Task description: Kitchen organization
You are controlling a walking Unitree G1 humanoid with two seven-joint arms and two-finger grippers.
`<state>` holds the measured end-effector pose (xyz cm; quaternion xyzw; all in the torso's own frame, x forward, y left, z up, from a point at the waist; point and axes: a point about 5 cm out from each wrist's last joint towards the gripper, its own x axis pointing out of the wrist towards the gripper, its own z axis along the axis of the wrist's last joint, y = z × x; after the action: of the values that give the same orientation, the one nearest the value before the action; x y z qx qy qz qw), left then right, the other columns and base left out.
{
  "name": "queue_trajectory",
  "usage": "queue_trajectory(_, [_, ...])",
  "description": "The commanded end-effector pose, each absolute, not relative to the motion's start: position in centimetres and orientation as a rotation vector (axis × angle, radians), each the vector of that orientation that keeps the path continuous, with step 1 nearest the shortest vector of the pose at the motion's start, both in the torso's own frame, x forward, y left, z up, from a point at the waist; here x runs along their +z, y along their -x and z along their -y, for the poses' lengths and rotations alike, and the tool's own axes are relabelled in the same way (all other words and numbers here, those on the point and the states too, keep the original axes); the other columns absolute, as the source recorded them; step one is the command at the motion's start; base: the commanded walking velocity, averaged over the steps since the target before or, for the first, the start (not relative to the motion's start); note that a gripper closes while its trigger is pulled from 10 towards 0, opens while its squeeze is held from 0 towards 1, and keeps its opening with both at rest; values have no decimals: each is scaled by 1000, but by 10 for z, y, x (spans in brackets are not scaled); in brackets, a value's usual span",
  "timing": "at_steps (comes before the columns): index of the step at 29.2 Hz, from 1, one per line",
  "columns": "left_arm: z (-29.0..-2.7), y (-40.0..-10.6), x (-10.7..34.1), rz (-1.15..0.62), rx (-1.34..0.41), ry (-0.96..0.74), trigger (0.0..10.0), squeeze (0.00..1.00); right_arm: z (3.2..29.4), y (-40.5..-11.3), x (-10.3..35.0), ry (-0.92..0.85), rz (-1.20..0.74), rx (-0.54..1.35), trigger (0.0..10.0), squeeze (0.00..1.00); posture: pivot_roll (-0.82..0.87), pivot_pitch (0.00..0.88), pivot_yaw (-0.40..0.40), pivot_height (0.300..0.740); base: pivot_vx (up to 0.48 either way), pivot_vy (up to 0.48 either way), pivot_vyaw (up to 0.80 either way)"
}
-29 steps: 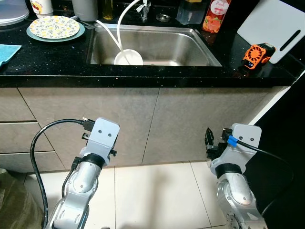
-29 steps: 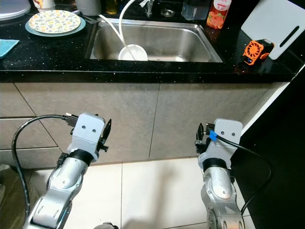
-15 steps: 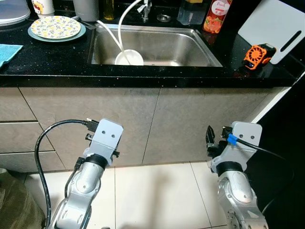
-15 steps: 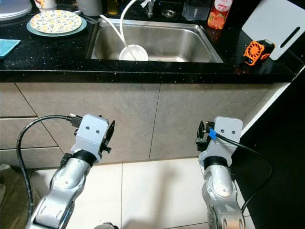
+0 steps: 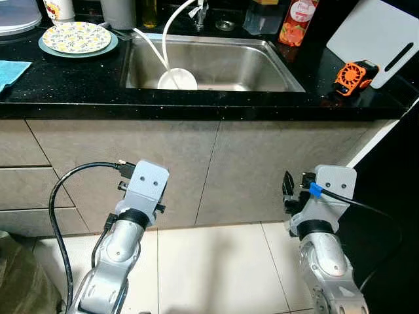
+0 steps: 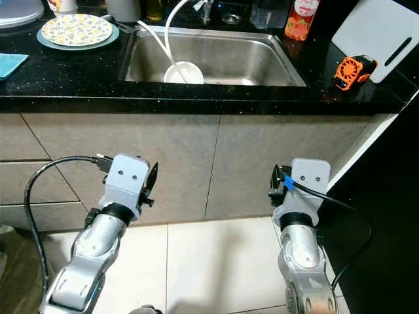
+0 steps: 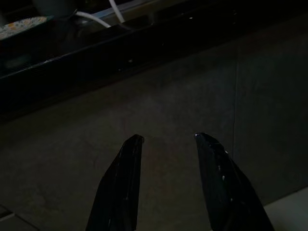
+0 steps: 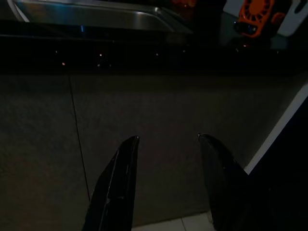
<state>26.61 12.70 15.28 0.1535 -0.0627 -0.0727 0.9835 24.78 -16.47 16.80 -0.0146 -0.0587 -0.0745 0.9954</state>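
Little is changing since half a second ago: my left gripper point(image 7: 166, 144) is staying almost where it was, and my right gripper point(image 8: 166, 144) is edging slightly up and toward 9 o'clock; nothing on the worktop is shifting.

The worktop point(image 5: 78, 82) is glossy black stone with fine speckle. The sink point(image 5: 275, 62), brushed steel and rectangular, is sitting at 12 o'clock, holding a round white bowl point(image 5: 177, 80) with a thin white hose point(image 5: 171, 26) curving down into it. A round floral plate point(image 5: 76, 36) on a green rim is lying at 10 o'clock, a teal cloth point(image 5: 10, 70) at the far 9 o'clock edge. A red bottle point(image 5: 292, 21) is standing at 1 o'clock, a white cutting board point(image 5: 374, 36) is leaning at 2 o'clock, and a small orange and black fan point(image 5: 354, 76) is resting just beside it. Matte grey cabinet fronts point(image 5: 209, 170) are running below, over pale floor tiles point(image 5: 216, 268).

Both arms are hanging low before the cabinets, wrists angled up, left at 7 o'clock, right at 5 o'clock. Both sets of jaws are standing released, grasping nothing.
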Motion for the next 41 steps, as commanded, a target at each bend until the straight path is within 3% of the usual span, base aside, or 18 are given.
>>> queue_trajectory(1, [-127, -268, 148, 96, -139, -303, 10000, 0, 168, -248, 163, 39, 101, -158, 10000, 0, 160, 74, -84, 740, 0, 0, 0])
queue_trajectory(41, [-118, -271, 147, 94, -184, -309, 10000, 0, 170, -252, 163, 26, 103, -154, 10000, 0, 162, 75, -93, 740, 0, 0, 0])
